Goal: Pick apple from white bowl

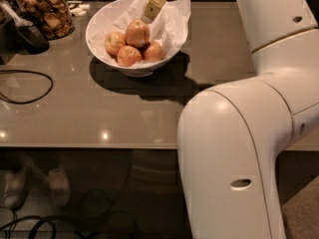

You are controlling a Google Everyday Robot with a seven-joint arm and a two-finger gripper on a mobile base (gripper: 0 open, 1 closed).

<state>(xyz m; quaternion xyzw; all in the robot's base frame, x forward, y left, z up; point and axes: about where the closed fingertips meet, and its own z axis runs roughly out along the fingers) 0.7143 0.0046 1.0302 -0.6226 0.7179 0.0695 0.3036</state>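
Observation:
The white bowl (98, 20), lined with crinkled white paper, stands on the grey table at the back left of centre. The apple (137, 32), the largest one with orange-red skin and a pale blush, sits in the middle of the bowl. Three smaller reddish apples (128, 55) lie around it at the front. My beige gripper (148, 17) comes down from the top edge and hangs over the bowl. Its tip is just above the apple's top right side.
A glass jar of brown snacks (48, 11) stands at the back left beside a black object (29, 35). A black cable (30, 86) loops on the table's left. My white arm (249, 133) fills the right foreground. The table's front edge (89, 146) runs across the middle.

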